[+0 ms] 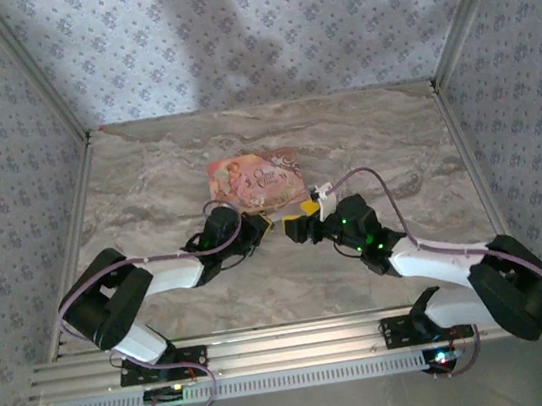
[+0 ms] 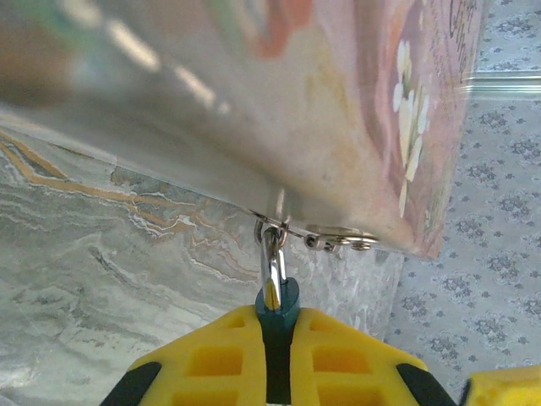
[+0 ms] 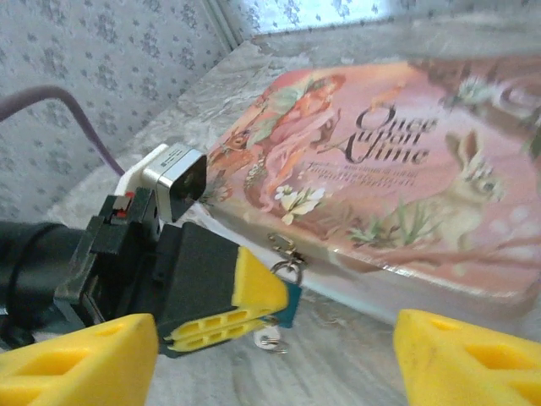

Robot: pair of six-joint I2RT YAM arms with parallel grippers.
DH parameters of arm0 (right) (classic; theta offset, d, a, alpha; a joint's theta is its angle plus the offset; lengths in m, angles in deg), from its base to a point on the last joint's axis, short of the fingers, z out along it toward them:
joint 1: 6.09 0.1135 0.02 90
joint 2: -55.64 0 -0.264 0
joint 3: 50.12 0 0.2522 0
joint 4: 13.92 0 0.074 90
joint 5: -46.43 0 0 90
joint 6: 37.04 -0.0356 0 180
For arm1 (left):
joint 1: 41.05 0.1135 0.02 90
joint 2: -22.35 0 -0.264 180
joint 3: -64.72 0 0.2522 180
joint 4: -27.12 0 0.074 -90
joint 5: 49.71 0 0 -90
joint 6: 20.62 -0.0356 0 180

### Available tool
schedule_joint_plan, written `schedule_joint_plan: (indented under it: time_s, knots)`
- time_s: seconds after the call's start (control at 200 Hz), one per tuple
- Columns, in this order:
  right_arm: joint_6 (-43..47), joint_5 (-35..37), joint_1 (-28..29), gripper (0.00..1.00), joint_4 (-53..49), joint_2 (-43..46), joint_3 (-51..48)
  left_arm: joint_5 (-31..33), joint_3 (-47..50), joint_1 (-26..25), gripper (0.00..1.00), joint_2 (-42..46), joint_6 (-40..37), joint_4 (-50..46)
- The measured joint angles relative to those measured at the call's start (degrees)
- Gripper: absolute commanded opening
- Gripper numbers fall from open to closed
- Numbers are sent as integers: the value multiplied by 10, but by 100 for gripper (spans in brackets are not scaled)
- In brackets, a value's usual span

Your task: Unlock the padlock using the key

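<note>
- The padlock (image 2: pixel 277 303) hangs by its shackle (image 2: pixel 272 258) from the clasp (image 2: pixel 279 224) on the front edge of the pink box (image 3: pixel 397 169), low over the table (image 2: pixel 101 279).
- The left gripper (image 2: pixel 277 334) has its jaws closed on the blue body, bracing it.
- The right gripper (image 3: pixel 276 355) faces it from near by, jaws spread wide and empty.
- A small silvery piece (image 3: pixel 269 340) dangles under the lock; it is the key.
- To my eye the lock is steadied and the key is already in it. Next, the right arm needs the key gripped and turned in the keyhole.
</note>
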Motion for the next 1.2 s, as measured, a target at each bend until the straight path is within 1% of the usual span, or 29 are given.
schedule_joint_plan:
  time_s: [0.14,0.205,0.325,0.445,0.605,0.694,0.834,0.979,1.199]
  knots:
    - [115,4,3,87,-28,48,1,-2,-7,-1,2,8,10,-26]
    - [185,4,8,88,-37,66,2,-2,-8,-1,0,11,15,-33]
    - [318,5,25,89,-65,90,2,-2,-11,-1,0,14,25,-42]
    - [427,19,46,89,-90,93,2,-2,-14,-1,0,15,32,-47]
    - [516,65,82,89,-97,65,2,-3,-17,-1,0,15,36,-52]
    - [548,92,104,89,-97,29,3,-3,-18,-1,0,15,38,-53]
    - [571,118,123,83,-94,-31,7,-3,-20,-1,0,15,44,-54]
    - [565,122,126,78,-65,-79,22,-3,-21,-1,0,15,47,-54]
    - [539,122,124,68,-9,-140,34,-4,-21,-1,0,15,47,-54]
